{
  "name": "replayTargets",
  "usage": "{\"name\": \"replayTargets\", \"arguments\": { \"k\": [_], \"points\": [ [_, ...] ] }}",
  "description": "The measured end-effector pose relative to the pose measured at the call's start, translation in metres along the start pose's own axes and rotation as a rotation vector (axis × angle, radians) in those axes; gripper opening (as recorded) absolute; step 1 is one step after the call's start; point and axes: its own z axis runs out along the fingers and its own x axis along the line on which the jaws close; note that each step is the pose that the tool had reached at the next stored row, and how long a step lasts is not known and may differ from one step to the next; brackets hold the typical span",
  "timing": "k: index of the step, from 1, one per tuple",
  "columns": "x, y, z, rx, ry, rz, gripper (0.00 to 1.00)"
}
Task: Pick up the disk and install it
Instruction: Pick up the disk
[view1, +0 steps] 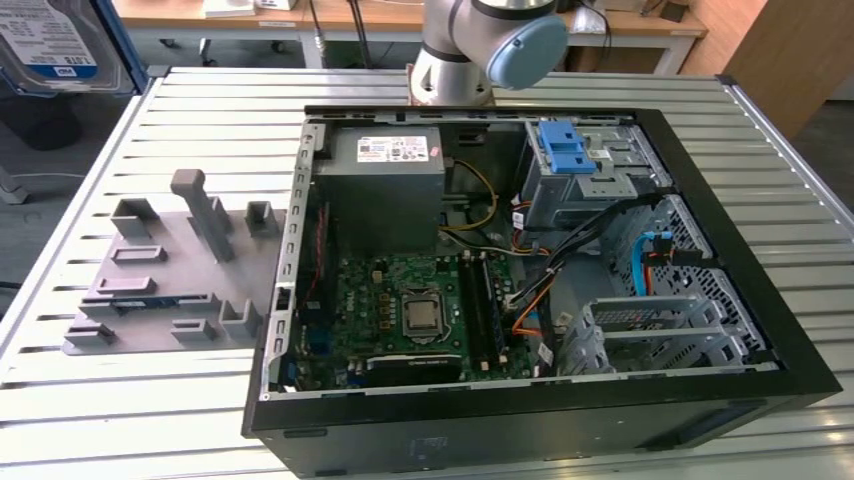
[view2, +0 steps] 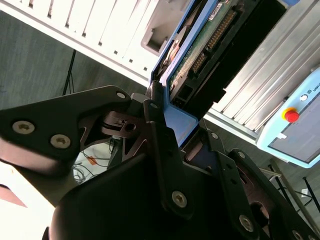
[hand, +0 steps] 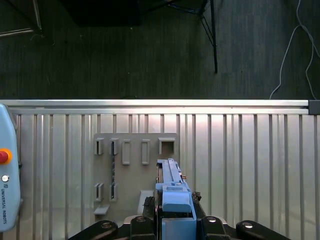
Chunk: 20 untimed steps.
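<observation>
Disk (view2: 197, 55) up off the counter (view1: 120, 400), clamped at one end in the end effector (view2: 182, 127). Its fingers (view2: 155, 125) are closed onto the blue carrier bracket, and the rest of the drive sticks out well past the fingertips with the green circuit side and connector row showing. First wrist view has the disk (hand: 172, 200) edge-on, running straight out from the end effector (hand: 175, 222). In the exterior view the disk (view1: 54, 45) hangs high, label side to that camera. Step in hand reads as the carry: picked up, not yet installed. To do it well, I judge: hold the clamp square on the bracket, since the long overhang will lever against any slip; move without twisting; bring the drive's long edges parallel to the bay, not skewed. Grey fixture plate (hand: 135, 175) lies on the counter mostly to the left of the disk and the end effector in the first wrist view. Its slots look mostly bare, with one thin dark strip (hand: 112, 170) standing in a slot. The open computer case (view1: 534, 410) sits well apart from the end effector, past the plate. Inside it are the power supply (view1: 387, 185), motherboard (view1: 407, 305), a loose run of cables (view1: 574, 250) and the drive cage (view1: 601, 185) with its blue latch (view1: 567, 150). Cannot tell whether a bay is free. Cables lie just beside the cage, a likely snag
</observation>
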Motion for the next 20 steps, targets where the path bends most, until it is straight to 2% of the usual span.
{"name": "replayTargets", "arguments": {
  "k": [10, 20],
  "points": [
    [0.0018, -0.0088, -0.0002, 0.0000, 0.0000, 0.000, 0.37],
    [0.0038, -0.0145, -0.0003, 0.0000, 0.0001, 0.000, 0.37]
  ]
}}
